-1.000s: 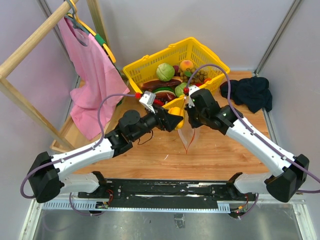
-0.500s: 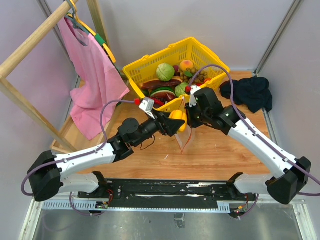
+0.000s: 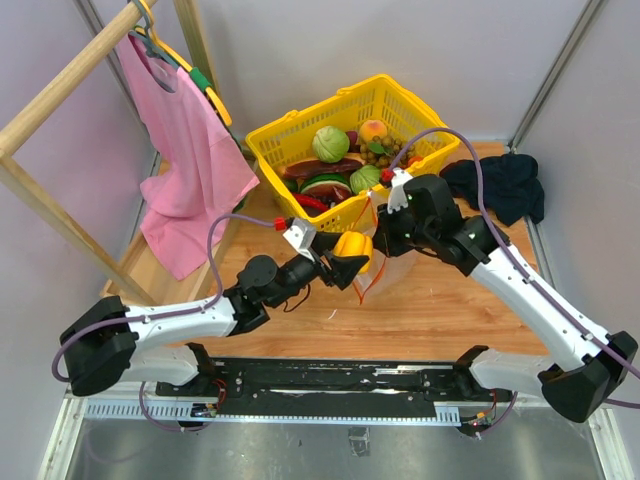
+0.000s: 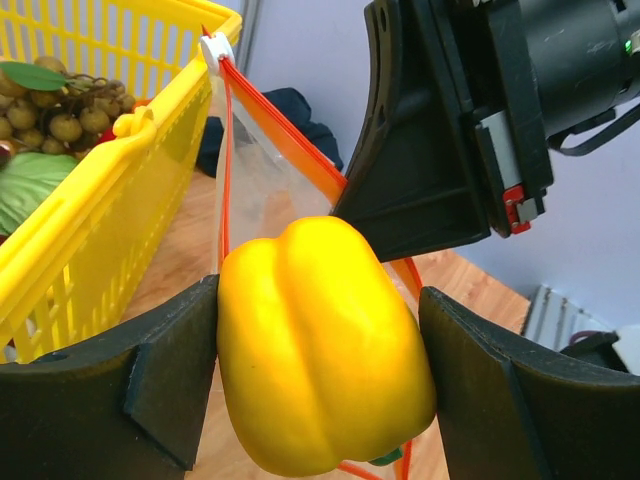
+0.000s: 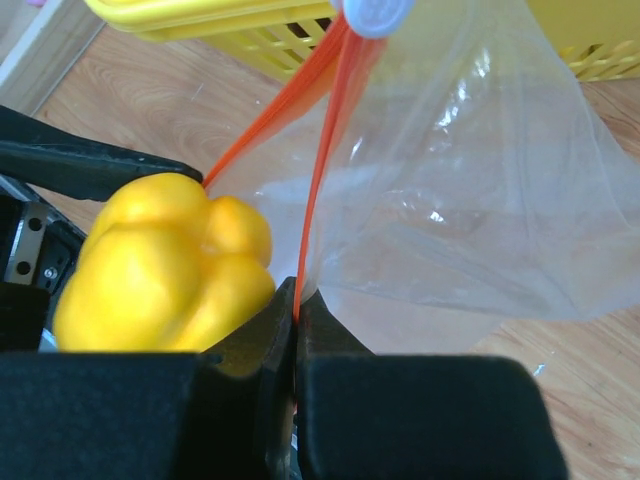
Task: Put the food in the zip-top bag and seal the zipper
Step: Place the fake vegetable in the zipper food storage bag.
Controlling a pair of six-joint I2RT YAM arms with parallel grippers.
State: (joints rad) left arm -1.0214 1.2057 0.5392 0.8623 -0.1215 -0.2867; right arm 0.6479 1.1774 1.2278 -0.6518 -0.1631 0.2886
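Drawing back toward the near edge over the last second, the left hand [image 4: 320,385] has carried the yellow bell pepper [image 4: 318,350] away from the basket and down beside the bag's mouth, while the right hand [image 5: 296,345] has swung a little outward with the bag. The left hand is clamped on the pepper, one dark pad on each flank, and the piece fills the gap between them. Its skin is glossy, hard-looking plastic, probably hollow and light, so weight is no worry. Slipping is the likelier trouble, since the lobes are rounded and smooth, and the hold across the widest part looks like the sound one. The right hand is closed flat on the zipper [image 5: 322,160], pinching one red-orange lip so that the zip-top bag [image 5: 470,210] hangs from it above the desk [image 3: 440,310], with the white slider [image 5: 372,12] parked at the far end. The film is thin, limp and crinkly, so it will probably fold or cling rather than stand open, and only the stiffer strip offers a firm hold. The two lips part in a narrow wedge, and the pepper sits just outside it, close against the strip; whether they touch cannot be told. Beyond them the yellow basket [image 3: 300,118] holds the remaining food, a green cabbage [image 3: 330,143] among it, so the loading seems barely begun.
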